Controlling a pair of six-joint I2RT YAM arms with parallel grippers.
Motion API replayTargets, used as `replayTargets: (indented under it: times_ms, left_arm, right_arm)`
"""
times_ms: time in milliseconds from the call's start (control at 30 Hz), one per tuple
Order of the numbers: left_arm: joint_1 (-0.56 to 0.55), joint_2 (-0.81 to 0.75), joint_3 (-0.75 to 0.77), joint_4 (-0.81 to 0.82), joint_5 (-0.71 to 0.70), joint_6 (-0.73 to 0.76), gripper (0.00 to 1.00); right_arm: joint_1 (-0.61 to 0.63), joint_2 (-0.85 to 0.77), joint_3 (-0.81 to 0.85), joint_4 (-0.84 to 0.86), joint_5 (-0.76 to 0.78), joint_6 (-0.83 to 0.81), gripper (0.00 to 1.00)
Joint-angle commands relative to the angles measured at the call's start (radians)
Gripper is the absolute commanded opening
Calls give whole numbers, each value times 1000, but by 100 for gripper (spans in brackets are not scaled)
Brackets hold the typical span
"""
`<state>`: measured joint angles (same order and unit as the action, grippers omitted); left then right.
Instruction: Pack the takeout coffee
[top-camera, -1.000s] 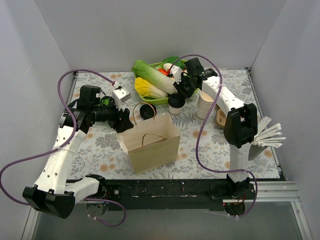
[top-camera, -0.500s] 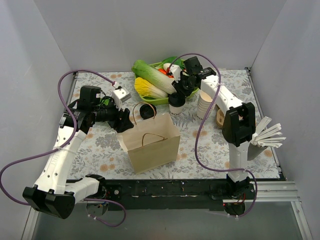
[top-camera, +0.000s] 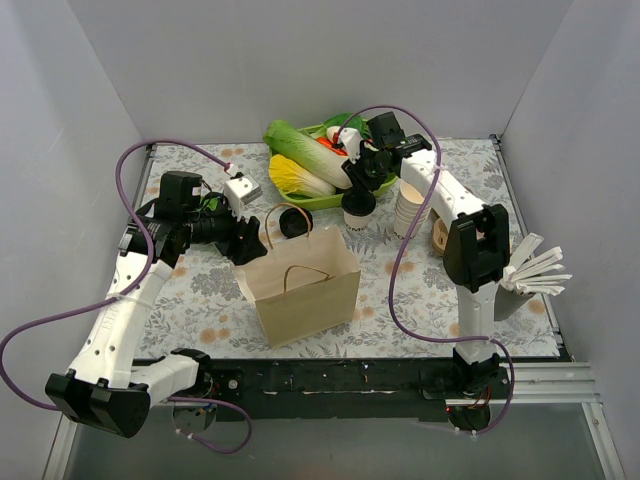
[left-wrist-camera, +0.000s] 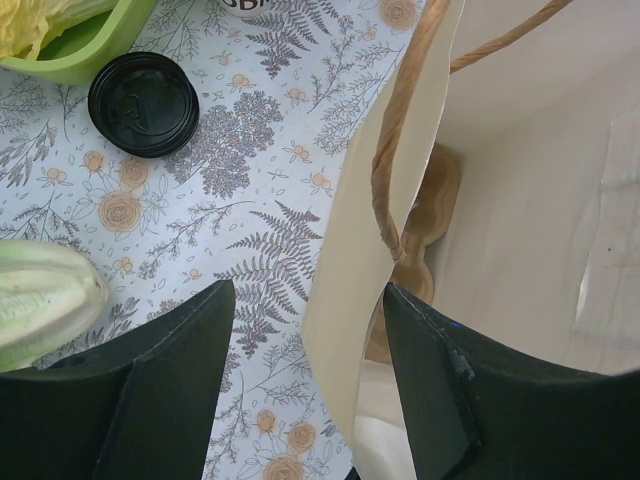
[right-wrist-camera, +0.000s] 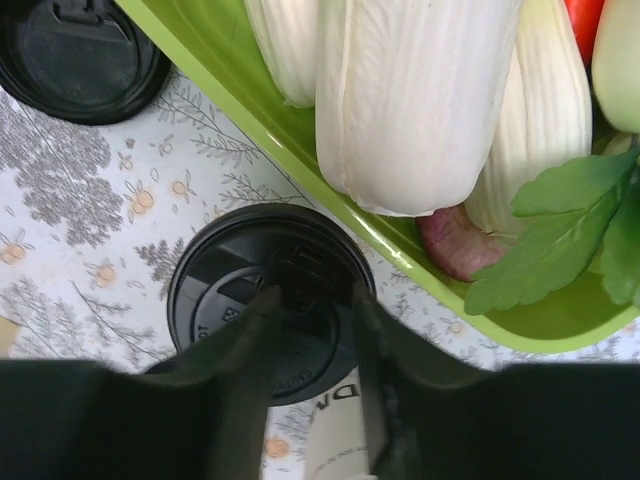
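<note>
1 takeout coffee: lid on, just beside the green tray, behind the paper bag. Your right fingers: narrowly parted, tips over its black lid; whether they grip, you cannot tell. Your left fingers: spread wide, straddling the bag's top edge, clamping nothing. 1 loose lid: on the bench, left of the coffee.

A green tray crowds the takeout coffee.
</note>
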<state>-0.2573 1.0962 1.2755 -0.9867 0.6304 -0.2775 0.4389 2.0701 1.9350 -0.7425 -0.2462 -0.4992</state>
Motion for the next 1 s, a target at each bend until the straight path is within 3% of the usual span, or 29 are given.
replayTargets:
  times_ms: [0, 33, 100, 367, 967]
  left_arm:
    - [6, -5, 15, 8, -6, -3, 61]
    - [6, -4, 15, 6, -6, -3, 61]
    - [6, -7, 13, 2, -8, -3, 61]
    - [7, -1, 4, 11, -8, -11, 61]
    - [6, 14, 16, 2, -17, -11, 62]
  right_arm:
    - [3, -38, 41, 11, -10, 77, 48]
    - [3, -42, 39, 9, -11, 97, 67]
    - [7, -74, 16, 17, 4, 152, 91]
    - [32, -131, -73, 49, 90, 246, 96]
    - [72, -88, -99, 74, 240, 297, 98]
